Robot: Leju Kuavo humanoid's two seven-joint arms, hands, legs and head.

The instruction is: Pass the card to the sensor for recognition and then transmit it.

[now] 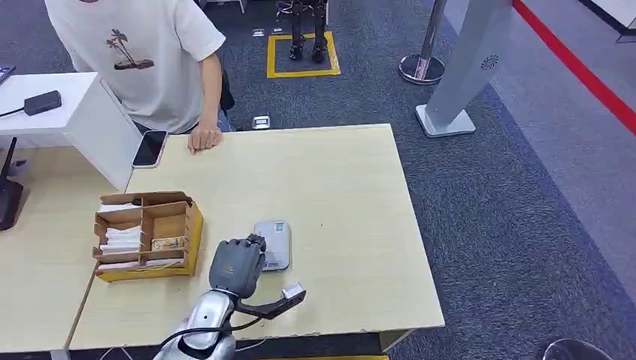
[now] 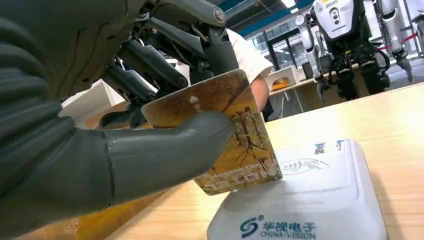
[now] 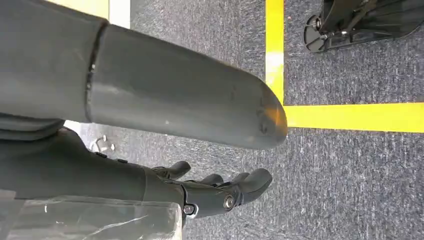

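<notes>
My left hand (image 1: 238, 264) hovers at the left edge of a white card sensor (image 1: 273, 244) lying flat on the wooden table (image 1: 337, 187). In the left wrist view the thumb (image 2: 165, 150) and dark fingers (image 2: 150, 65) pinch a golden-brown card (image 2: 235, 135) with a tree print, its lower edge touching or just above the sensor (image 2: 310, 200), which carries a blue logo. My right hand (image 3: 215, 192) hangs over dark carpet, fingers apart and slightly curled, holding nothing.
A cardboard organiser box (image 1: 146, 234) with cards stands left of my hand. A person (image 1: 150, 52) sits at the table's far edge, one hand (image 1: 204, 139) on it beside a phone (image 1: 149, 148). White panel (image 1: 105, 127) at back left. Yellow floor lines (image 3: 345, 117) lie under the right hand.
</notes>
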